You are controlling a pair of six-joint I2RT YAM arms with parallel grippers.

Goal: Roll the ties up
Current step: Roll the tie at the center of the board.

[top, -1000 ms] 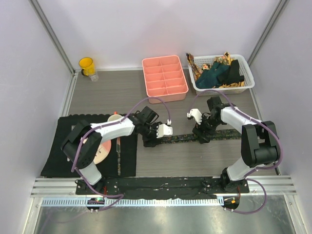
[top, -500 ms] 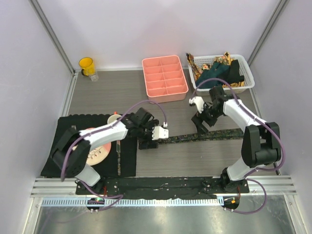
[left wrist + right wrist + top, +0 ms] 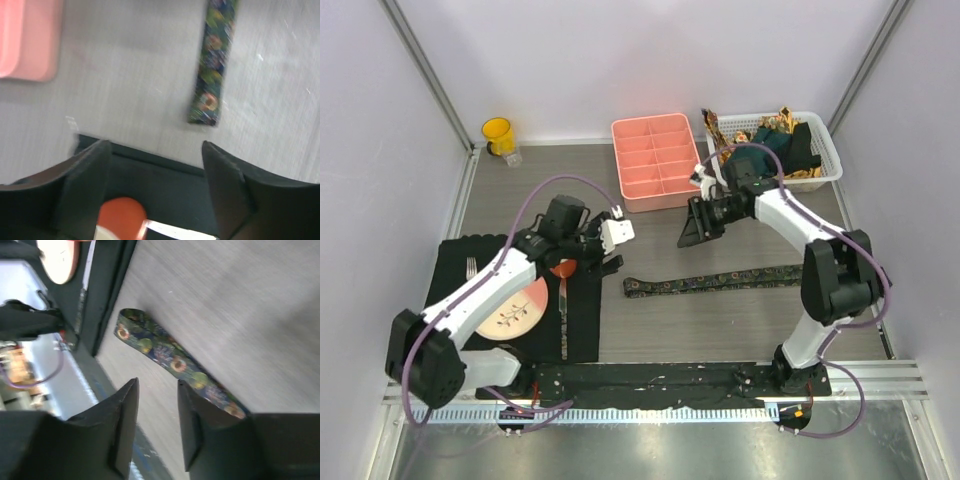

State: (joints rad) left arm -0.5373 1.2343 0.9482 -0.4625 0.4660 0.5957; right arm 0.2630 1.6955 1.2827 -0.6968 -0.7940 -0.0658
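Observation:
A dark tie with a small multicoloured pattern (image 3: 720,280) lies flat and unrolled across the table; it also shows in the left wrist view (image 3: 212,65) and the right wrist view (image 3: 172,362). Several more ties, teal, black and gold-brown (image 3: 770,150), are heaped in the white basket (image 3: 830,165). My left gripper (image 3: 603,262) is open and empty, lifted over the right edge of the black placemat (image 3: 582,320), left of the tie's narrow end. My right gripper (image 3: 692,232) is open and empty, raised above the table behind the tie.
A pink divided tray (image 3: 657,160) stands at the back centre. A yellow cup (image 3: 499,134) stands at the back left. The placemat holds a plate (image 3: 510,310), a fork (image 3: 472,268) and a knife (image 3: 562,305).
Both grippers have let go of the tie and lifted off it. The left has drawn back left over the placemat; the right has moved back and left toward the pink tray.

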